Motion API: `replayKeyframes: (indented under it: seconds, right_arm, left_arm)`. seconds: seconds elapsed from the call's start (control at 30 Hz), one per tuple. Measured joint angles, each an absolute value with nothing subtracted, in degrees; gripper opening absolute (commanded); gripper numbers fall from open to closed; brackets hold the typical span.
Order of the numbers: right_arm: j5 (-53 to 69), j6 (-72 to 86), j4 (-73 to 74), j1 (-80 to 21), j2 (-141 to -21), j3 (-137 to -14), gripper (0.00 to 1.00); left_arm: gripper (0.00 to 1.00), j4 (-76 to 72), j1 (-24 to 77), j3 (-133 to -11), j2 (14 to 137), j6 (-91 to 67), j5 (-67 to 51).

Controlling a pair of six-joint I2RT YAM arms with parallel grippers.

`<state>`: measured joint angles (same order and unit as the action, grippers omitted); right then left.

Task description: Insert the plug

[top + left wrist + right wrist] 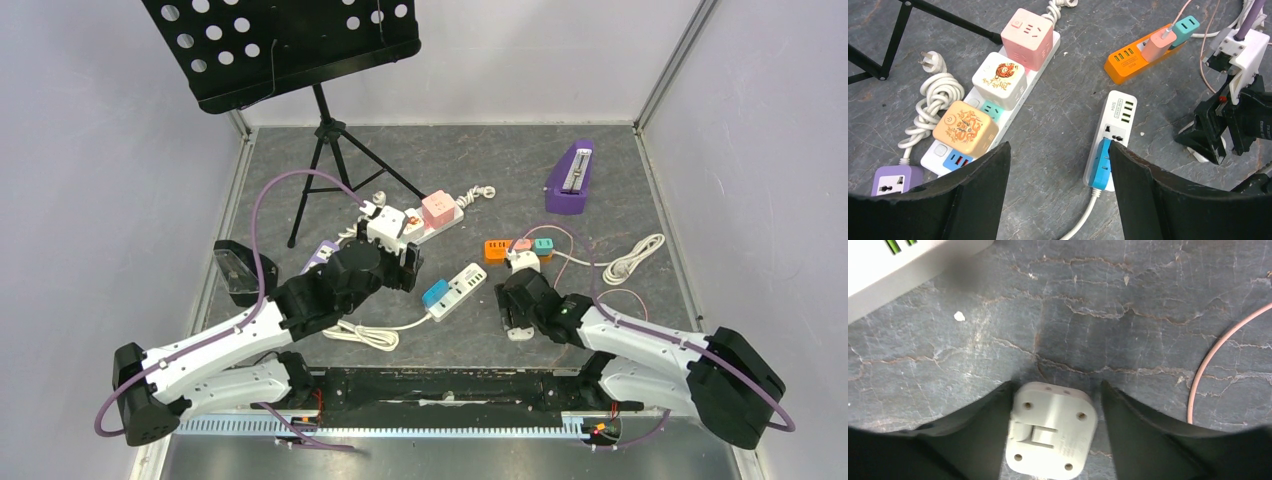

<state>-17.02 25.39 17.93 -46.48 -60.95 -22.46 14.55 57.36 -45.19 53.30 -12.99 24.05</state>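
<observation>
White and small, the plug (1050, 432) is lying flat on the desk (1128, 315), right between the fingers of our right end effector (1055, 386). They are not squeezing it yet. Our left end effector (1059, 147) is standing wide with nothing in it. Seen from above, the white power strip (458, 290) is waiting at 10 o'clock from the plug. If we pinch off-centre, the plug could twist or slip out when we lift.
</observation>
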Motion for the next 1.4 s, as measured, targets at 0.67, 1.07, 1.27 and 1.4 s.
replayKeyframes:
  seconds: [0.67, 1.07, 1.27, 1.4]
  right_arm:
    - [-16.80, 21.67, 16.95, -46.33, -54.43, -33.63, 0.92]
    - [-11.90, 24.80, 34.98, -46.33, -41.15, -26.30, 0.98]
    - [-6.24, 27.46, 36.99, -46.33, -42.24, -21.82, 0.98]
    - [-5.87, 28.01, 37.36, -46.39, -44.93, -21.02, 0.95]
  left_arm:
    - [0.88, 14.44, 57.36, -44.75, 49.98, -14.33, 20.32]
    - [0.88, 14.02, 57.36, -44.60, 50.15, -14.28, 18.15]
    - [0.88, 14.00, 57.36, -44.60, 50.33, -14.28, 19.57]
    - [0.88, 13.41, 57.36, -44.16, 50.41, -14.28, 19.68]
